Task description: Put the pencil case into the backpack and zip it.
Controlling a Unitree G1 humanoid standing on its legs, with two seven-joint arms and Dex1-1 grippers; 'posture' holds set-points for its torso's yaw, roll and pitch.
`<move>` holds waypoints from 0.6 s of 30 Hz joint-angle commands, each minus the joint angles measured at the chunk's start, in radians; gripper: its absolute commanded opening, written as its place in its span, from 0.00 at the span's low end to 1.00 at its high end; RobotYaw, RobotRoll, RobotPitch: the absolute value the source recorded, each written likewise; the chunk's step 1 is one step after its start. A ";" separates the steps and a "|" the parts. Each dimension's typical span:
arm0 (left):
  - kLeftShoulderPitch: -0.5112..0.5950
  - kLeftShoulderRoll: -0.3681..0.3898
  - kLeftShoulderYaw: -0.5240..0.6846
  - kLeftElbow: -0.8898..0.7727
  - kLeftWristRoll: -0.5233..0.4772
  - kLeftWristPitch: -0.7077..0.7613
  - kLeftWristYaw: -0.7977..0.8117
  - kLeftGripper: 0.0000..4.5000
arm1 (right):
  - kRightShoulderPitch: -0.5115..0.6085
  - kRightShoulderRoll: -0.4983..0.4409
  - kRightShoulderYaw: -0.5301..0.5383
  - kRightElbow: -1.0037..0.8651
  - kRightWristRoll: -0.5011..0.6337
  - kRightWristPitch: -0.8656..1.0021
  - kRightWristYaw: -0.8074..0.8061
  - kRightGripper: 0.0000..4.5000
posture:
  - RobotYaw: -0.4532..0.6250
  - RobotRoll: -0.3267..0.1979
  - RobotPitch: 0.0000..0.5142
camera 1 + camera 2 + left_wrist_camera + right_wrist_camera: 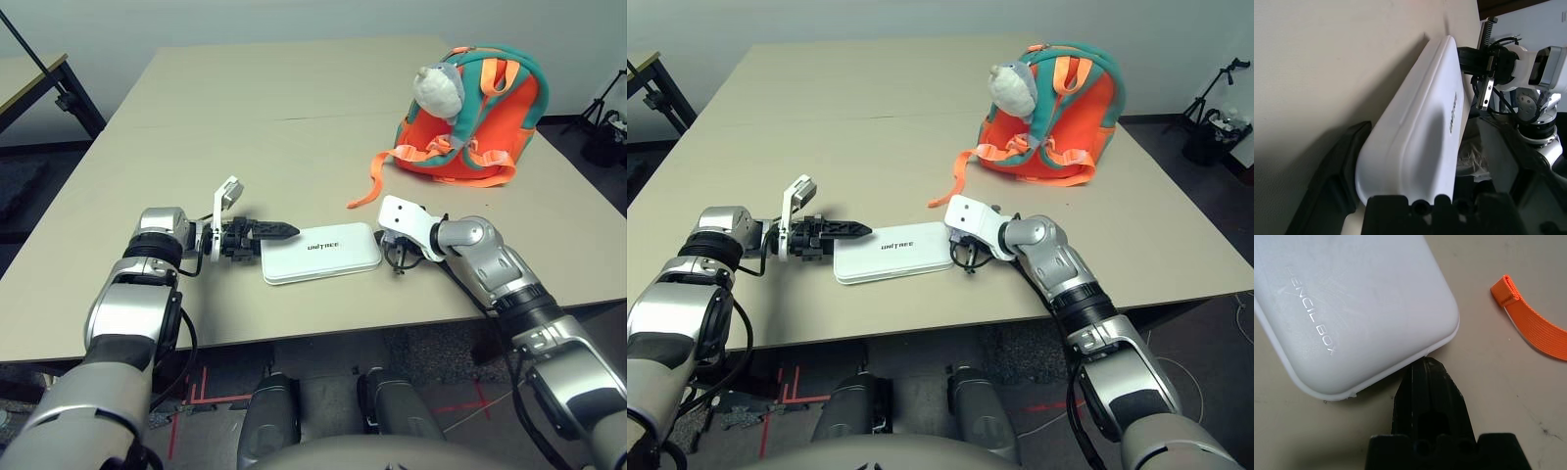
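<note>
Pencil case (321,253): lay flat on tan table (245,117), near front edge, betw. the two grippers; lid closed, contents not visible; "UNITREE" lettering faced up.
Backpack (485,122): stood upright at far right of table, well apart from case; orange w/ teal trim. Whether its zip was open could not be told; nothing seen inside.
Plush animal (438,90): grey-white, hung against backpack's front.
Strap (377,176): orange, trailed from backpack across table toward case; its end lay near case's right end.
Left gripper (265,231): at case's left end, fingers apart; in wrist view one finger (1334,171) sat alongside case edge; grip not confirmed.
Right gripper (1425,382): fingers together, tip touching case's right end.
</note>
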 commanded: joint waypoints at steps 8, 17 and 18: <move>0.008 -0.007 0.024 -0.011 0.003 -0.020 0.019 0.34 | -0.009 -0.005 0.023 0.041 0.001 -0.021 0.006 0.00 | 0.28 0.62 0.06; -0.032 0.009 0.105 -0.057 -0.022 -0.100 0.063 0.33 | -0.025 -0.037 -0.035 0.096 0.018 -0.022 -0.037 0.00 | 0.28 0.62 0.06; -0.039 0.012 0.125 -0.066 -0.034 -0.122 0.070 0.33 | -0.027 -0.044 -0.042 0.104 0.020 -0.023 -0.044 0.00 | 0.29 0.62 0.06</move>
